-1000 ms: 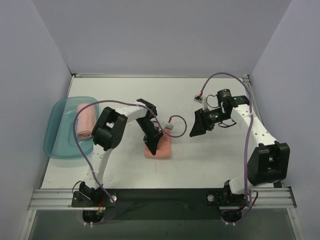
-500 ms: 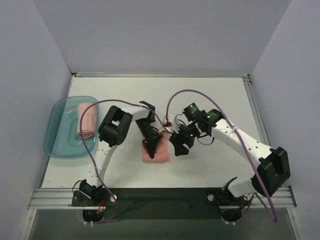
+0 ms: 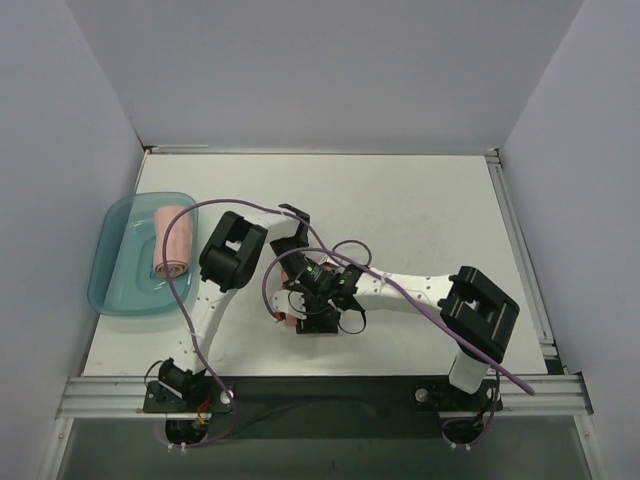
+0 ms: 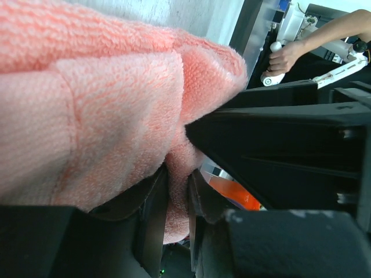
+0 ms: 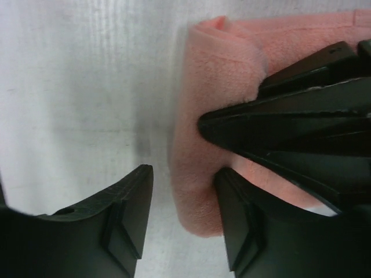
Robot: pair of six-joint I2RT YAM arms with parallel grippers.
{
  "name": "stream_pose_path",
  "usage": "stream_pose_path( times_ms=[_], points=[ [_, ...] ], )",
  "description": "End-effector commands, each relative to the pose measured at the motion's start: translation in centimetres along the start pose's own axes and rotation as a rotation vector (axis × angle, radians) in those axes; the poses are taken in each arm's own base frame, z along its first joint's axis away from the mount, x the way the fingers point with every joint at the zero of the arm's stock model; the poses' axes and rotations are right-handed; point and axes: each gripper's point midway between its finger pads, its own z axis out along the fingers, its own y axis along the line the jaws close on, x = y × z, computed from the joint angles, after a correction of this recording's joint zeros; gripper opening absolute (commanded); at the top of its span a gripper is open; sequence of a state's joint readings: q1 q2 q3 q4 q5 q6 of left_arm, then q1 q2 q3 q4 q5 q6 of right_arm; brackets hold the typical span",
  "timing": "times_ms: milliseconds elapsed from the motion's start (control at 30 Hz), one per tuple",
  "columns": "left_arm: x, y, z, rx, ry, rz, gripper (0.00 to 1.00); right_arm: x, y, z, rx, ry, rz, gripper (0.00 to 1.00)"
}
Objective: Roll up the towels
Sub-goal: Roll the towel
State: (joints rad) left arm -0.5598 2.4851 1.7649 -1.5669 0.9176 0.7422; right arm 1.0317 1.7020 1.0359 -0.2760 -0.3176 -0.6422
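A salmon-pink towel (image 3: pixel 287 319) lies partly rolled near the table's front centre, mostly hidden under both grippers. My left gripper (image 3: pixel 300 295) is shut on a fold of this towel (image 4: pixel 104 98), with fabric squeezed between its jaws (image 4: pixel 177 191). My right gripper (image 3: pixel 318 318) is open and straddles the end of the towel (image 5: pixel 214 75). One of its fingers (image 5: pixel 127 214) rests on bare table. The other finger (image 5: pixel 246 223) touches the fabric. A second towel (image 3: pixel 172 240), rolled into a cylinder, lies in the teal tray (image 3: pixel 100 280).
The teal tray sits at the left edge of the white table (image 3: pixel 420 200). Both arms cross over the front centre, with purple cables (image 3: pixel 300 230) looping above them. The left gripper's black fingers (image 5: pixel 301 133) fill the right side of the right wrist view.
My right arm has swung from the table's right side over to the towel, gripper open around its end. My left gripper has drawn the towel slightly toward the front.
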Motion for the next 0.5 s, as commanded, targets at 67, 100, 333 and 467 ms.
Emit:
stream_pose_path(
  times_ms=[67, 100, 333, 467],
  points=[
    [-0.2, 6.6, 0.0, -0.166, 0.045, 0.148, 0.30, 2.4, -0.1, 2.5, 0.034, 0.085, -0.083, 0.31],
    [-0.2, 6.6, 0.0, -0.170, 0.041, 0.152, 0.29, 2.6, 0.1, 2.8, 0.028, 0.089, -0.077, 0.27],
    [-1.2, 4.5, -2.2, -0.165, -0.070, 0.227, 0.39, 3.2, 3.3, 2.2, -0.184, 0.070, 0.088, 0.00],
    [-2.4, 2.4, -6.6, -0.244, -0.202, 0.301, 0.44, 3.1, 5.1, 0.8, -0.321, 0.054, 0.202, 0.00]
  ],
)
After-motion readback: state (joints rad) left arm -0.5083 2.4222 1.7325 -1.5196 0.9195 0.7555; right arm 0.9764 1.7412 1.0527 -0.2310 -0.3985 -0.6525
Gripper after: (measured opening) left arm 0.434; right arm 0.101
